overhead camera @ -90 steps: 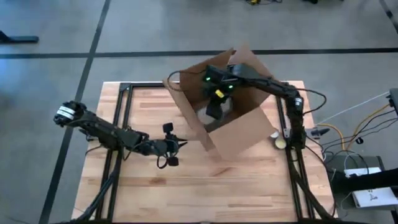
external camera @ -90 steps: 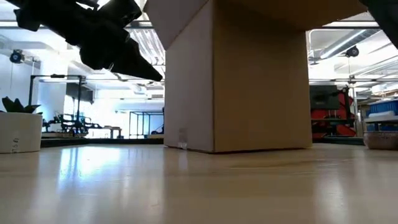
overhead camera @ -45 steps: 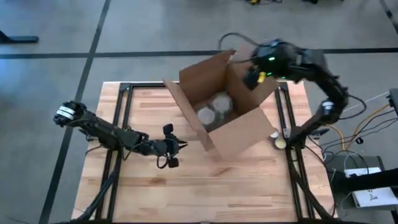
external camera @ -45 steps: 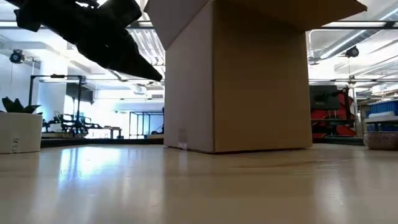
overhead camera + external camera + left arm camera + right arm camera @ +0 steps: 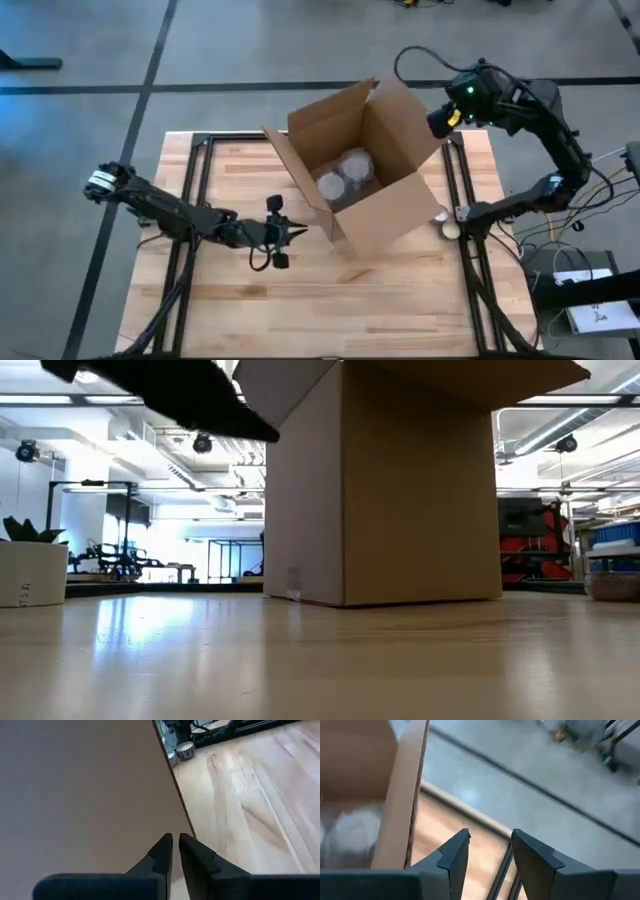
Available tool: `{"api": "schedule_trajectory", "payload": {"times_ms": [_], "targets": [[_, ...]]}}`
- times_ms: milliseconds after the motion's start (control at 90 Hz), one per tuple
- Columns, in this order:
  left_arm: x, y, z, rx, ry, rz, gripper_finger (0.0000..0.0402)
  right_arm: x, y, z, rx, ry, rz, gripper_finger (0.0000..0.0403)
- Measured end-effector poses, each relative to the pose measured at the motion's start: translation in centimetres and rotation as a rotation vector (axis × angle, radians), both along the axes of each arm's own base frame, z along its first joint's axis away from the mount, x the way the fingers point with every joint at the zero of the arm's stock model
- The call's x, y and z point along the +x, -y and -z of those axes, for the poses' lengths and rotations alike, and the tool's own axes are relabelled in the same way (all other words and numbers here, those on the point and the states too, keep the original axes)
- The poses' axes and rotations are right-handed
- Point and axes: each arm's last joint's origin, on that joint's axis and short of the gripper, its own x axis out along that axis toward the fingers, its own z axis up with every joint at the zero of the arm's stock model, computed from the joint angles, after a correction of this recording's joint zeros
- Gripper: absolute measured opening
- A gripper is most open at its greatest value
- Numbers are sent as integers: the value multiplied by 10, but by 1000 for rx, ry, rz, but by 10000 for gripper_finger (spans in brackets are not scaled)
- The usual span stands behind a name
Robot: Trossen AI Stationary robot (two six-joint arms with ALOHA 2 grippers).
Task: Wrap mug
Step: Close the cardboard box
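Note:
An open cardboard box (image 5: 385, 215) stands on the wooden table, right of centre. Two pale wrapped bundles (image 5: 345, 173) lie side by side on its floor; no bare mug shows. My left gripper (image 5: 292, 232) is shut and hovers level at the box's left wall (image 5: 75, 785), just short of the near-left corner. My right gripper (image 5: 438, 122) hangs open with nothing between its fingers, high above the box's far-right flap (image 5: 402, 790) and the table's far edge. The right wrist view shows a bundle (image 5: 357, 827) down in the box.
A small pale round object (image 5: 447, 228) sits on the table just right of the box, by the right arm's base. A white planter (image 5: 30, 572) shows far left in the low view. Bare wood lies in front of the box and to its left.
My right gripper has come up out of the box, where it hung over the bundles, and has swung toward the table's far right corner. The bundles stay on the box floor. My left arm has risen a little and edged toward the box.

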Motion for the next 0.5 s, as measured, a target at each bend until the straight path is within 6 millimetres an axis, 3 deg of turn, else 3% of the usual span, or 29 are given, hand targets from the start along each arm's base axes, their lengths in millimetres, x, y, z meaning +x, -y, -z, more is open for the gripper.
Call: {"api": "schedule_trajectory", "payload": {"times_ms": [211, 500], "targets": [[0, 0, -7, 46, -62, 3, 20, 13, -14, 31, 186, 139, -245, 77], [1, -1, -27, 48, -68, -95, 20, 39, -36, 57, 92, 207, -534, 24]]}}
